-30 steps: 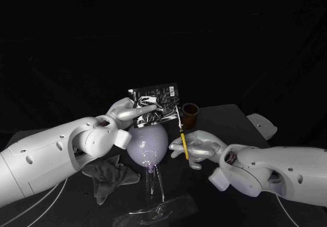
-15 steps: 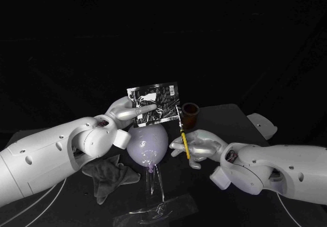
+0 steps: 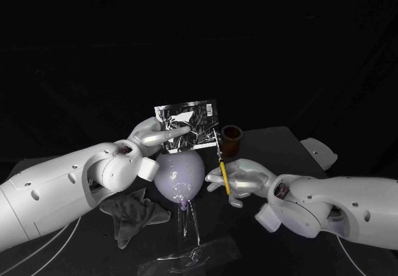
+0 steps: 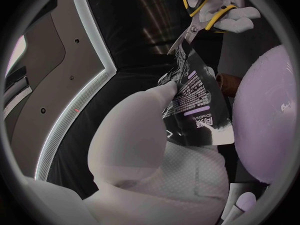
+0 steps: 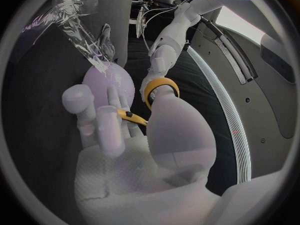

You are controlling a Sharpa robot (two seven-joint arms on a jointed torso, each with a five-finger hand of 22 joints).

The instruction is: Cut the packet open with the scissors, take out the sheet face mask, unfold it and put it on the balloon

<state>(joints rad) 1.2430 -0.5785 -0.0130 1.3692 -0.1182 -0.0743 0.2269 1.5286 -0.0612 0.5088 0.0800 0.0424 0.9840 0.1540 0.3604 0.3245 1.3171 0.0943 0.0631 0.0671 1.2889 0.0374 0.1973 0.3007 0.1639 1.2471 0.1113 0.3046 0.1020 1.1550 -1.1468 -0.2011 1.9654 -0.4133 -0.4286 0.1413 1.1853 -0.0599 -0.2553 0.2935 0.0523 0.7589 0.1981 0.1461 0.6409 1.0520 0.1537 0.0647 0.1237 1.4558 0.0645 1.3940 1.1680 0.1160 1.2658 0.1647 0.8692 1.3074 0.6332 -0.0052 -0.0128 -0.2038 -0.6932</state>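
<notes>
My left hand [image 3: 156,137] holds the shiny silver packet [image 3: 189,127] upright above the pale lilac balloon [image 3: 180,171], which is held to the table by clear tape. The packet [image 4: 197,97] is pinched from its side by my left hand [image 4: 147,135]. My right hand [image 3: 240,178] grips yellow-handled scissors [image 3: 221,164], blades pointing up at the packet's lower right corner. In the left wrist view the scissors [image 4: 199,22] have their blade tips touching the packet's edge. The right wrist view shows my right hand [image 5: 134,135] with fingers through the yellow scissor handles [image 5: 159,87], beside the balloon [image 5: 109,82].
A brown cylinder cup [image 3: 231,140] stands behind the scissors. A grey cloth [image 3: 133,215] lies crumpled at the front left of the table. The balloon's clear tape spreads over the table's front.
The scissors and my right hand have shifted very slightly; the packet stays held in the same place.
</notes>
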